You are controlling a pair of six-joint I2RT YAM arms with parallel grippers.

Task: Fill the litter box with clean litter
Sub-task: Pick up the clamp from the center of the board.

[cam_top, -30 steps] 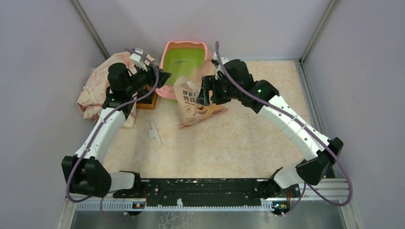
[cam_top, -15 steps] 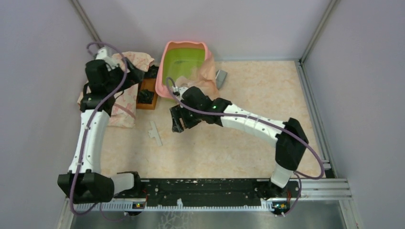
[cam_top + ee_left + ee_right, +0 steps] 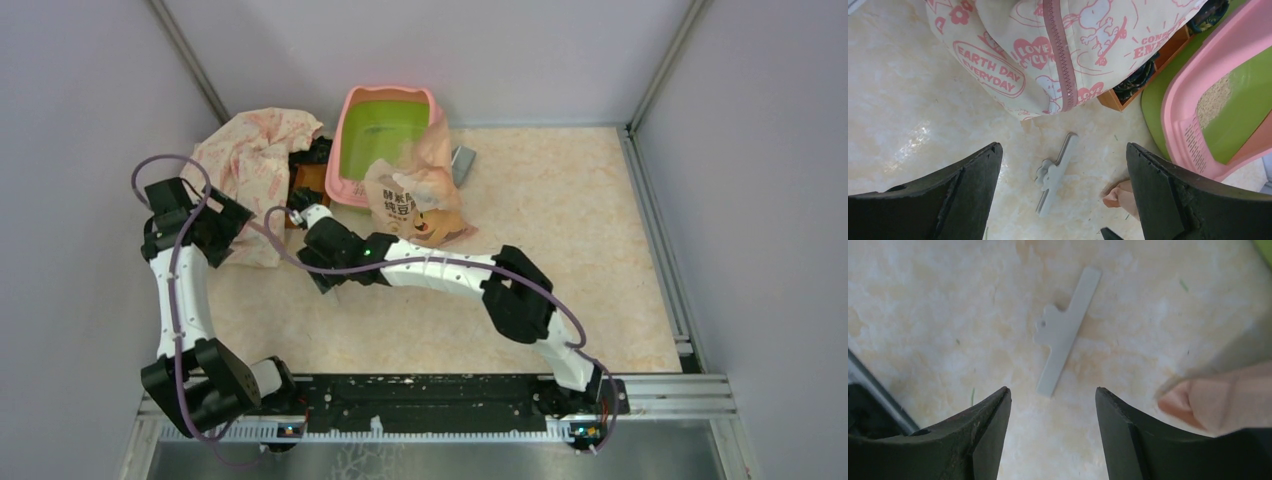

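Note:
The litter box, pink-rimmed and lime-green inside, stands at the back centre. In the left wrist view its corner holds a patch of pale tan clean litter. The peach-pink litter bag leans against the box's front right. My right gripper reaches far left, low over the floor, and is open with nothing between its fingers. A white clip lies just ahead of it, and the bag's corner is at its right. My left gripper hangs wide open beside the cloth bag, holding nothing.
A cream cloth bag with pink prints lies at the back left, next to an orange wooden box. A grey metal scoop rests right of the litter box. The white clip lies on the marbled floor. Purple walls enclose the table.
My right gripper left the peach bag and swung left and down over the white clip, narrowing slightly. My left gripper opened wide and drew back to the left, away from the litter box.

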